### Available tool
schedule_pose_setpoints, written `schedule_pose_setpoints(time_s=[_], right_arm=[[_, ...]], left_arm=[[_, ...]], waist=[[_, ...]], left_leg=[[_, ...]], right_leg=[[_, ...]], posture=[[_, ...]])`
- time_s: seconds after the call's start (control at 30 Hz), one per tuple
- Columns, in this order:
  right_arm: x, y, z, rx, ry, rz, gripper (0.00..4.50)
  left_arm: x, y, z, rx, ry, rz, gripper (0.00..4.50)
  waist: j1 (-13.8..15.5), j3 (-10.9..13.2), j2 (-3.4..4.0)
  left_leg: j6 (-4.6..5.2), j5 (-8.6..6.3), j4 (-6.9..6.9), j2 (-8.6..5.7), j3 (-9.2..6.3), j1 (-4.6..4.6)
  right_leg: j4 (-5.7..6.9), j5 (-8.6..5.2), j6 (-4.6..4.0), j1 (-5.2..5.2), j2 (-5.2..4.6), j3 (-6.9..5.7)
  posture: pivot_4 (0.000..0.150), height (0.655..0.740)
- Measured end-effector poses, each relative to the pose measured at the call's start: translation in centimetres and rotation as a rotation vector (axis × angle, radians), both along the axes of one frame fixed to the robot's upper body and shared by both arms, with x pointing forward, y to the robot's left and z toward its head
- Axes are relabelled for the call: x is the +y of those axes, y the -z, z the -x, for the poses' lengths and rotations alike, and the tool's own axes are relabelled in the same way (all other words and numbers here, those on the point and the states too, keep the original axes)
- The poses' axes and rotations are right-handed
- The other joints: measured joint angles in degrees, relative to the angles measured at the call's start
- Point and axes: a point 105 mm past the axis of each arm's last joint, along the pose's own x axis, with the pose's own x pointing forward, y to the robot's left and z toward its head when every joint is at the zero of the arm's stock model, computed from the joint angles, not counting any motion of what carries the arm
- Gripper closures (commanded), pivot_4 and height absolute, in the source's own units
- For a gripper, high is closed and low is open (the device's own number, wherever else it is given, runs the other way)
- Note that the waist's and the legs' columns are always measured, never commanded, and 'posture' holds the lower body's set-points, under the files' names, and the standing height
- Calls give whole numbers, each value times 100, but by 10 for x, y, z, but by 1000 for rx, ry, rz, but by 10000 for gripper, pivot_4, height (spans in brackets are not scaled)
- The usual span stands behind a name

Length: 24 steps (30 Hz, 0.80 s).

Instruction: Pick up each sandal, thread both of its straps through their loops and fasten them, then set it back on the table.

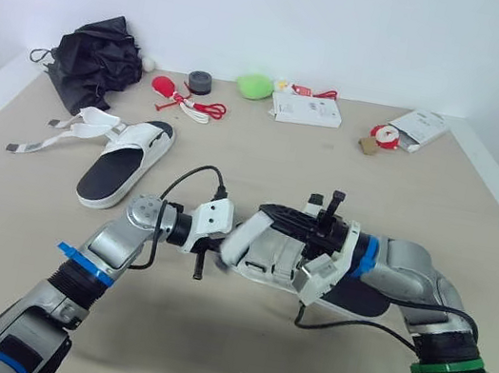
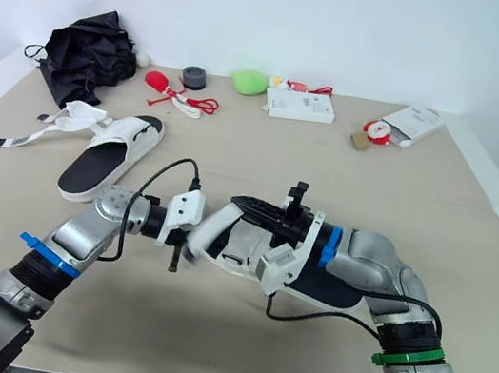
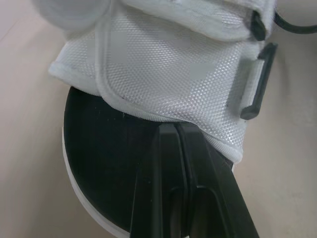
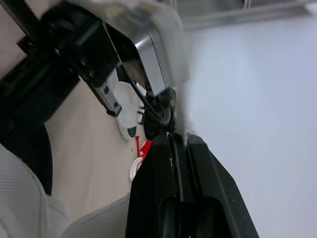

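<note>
Though black inside, white mesh sandal

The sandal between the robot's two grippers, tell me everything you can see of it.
The sandal is white with a black footbed. Its wide strap looks like woven mesh with a bound edge and carries a black plastic loop. It sits tilted near the front of the table. The left gripper, shut, touches the strap's edge; the right gripper pinches white strap material on top.
</note>
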Motion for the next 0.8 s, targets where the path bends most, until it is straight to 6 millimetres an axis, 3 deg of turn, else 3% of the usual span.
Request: schedule_pose_setpoints(time_s=[0.2, 0.27, 0.53, 0.63, 0.73, 0.8], right_arm=[[2, -7, -1, -41, -47, 7, 6713], [4, -2, -1, -13, -55, 27, 891], [-4, 10, 7, 55, -50, 145, 891], [-18, 8, 10, 178, 25, 164, 891], [-38, -6, 5, 588, 223, 8, 891], [-44, -18, 10, 814, 265, -102, 891]], left_arm=[[1, 4, -1, 17, -10, 1, 45000], [1, 4, -1, 19, -11, 1, 45000], [0, 5, 0, 18, -9, 3, 45000], [0, 5, 0, 18, -9, 1, 45000], [-1, 5, 1, 17, -7, 2, 45000], [0, 5, 0, 17, -8, 1, 45000]], waist=[[-7, 2, -5], [-7, 4, -9], [-4, 4, -10], [1, 2, -13], [6, 1, -14], [17, -1, -13]], left_leg=[[-2, 1, -2, 9, -3, 42], [-1, -3, -6, 9, -3, 64], [0, -4, -12, 11, -4, 64], [-3, -9, -12, 12, -5, 66], [-3, -10, -12, 14, -10, 66], [-4, -12, -13, 14, -14, 67]], right_leg=[[0, -5, -11, 40, 3, -3], [-1, -10, -19, 59, -9, -3], [-1, -12, -22, 58, -11, -4], [-1, -13, -28, 63, -14, -5], [-1, -10, -39, 65, -21, -11], [-1, -6, -51, 67, -26, -17]], posture=[[1500, 7400], [1500, 7400], [1500, 7400], [1500, 7400], [1500, 7400], [1500, 7400]])
